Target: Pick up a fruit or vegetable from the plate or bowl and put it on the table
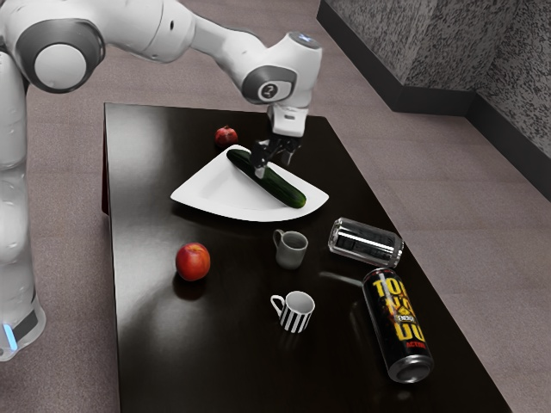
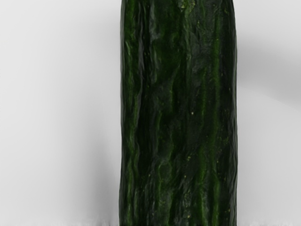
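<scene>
My gripper (image 1: 274,167) is over the cucumber (image 1: 283,189) in the exterior view, its fingers spread apart, one of them overlapping the cucumber's near side. The long dark green cucumber lies on the white fan-shaped plate (image 1: 214,194), reaching from its back corner toward its right side. In the wrist view the cucumber (image 2: 178,113) runs lengthwise through the middle, close under my hand, with the white plate (image 2: 56,94) on both sides. Contact between fingers and cucumber cannot be made out.
A pomegranate (image 1: 226,136) sits behind the plate. In front of it are a red fruit (image 1: 193,261), a grey mug (image 1: 291,249) and a striped mug (image 1: 295,311). A silver can (image 1: 365,243) and a black can (image 1: 398,325) lie near the table's right edge in the exterior view.
</scene>
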{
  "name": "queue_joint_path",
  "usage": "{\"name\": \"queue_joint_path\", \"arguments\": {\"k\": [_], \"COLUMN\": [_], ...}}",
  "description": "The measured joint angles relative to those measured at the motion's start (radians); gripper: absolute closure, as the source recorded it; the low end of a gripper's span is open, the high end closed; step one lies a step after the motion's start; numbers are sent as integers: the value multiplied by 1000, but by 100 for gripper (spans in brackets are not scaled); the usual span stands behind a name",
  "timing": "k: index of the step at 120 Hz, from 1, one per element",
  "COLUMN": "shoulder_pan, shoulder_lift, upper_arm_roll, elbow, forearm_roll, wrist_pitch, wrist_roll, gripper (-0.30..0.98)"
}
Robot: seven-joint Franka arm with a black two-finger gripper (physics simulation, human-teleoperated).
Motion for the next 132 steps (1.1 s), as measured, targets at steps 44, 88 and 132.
{"name": "queue_joint_path", "arguments": {"k": [44,88,132], "shoulder_pan": [-19,-13,-13], "shoulder_lift": [12,48,58], "upper_arm_roll": [-3,-3,-3], "elbow": [-20,-19,-14], "forearm_roll": [-11,-24,-40], "wrist_pitch": [26,46,47], "wrist_roll": [23,36,41], "gripper": [0,2,46]}}
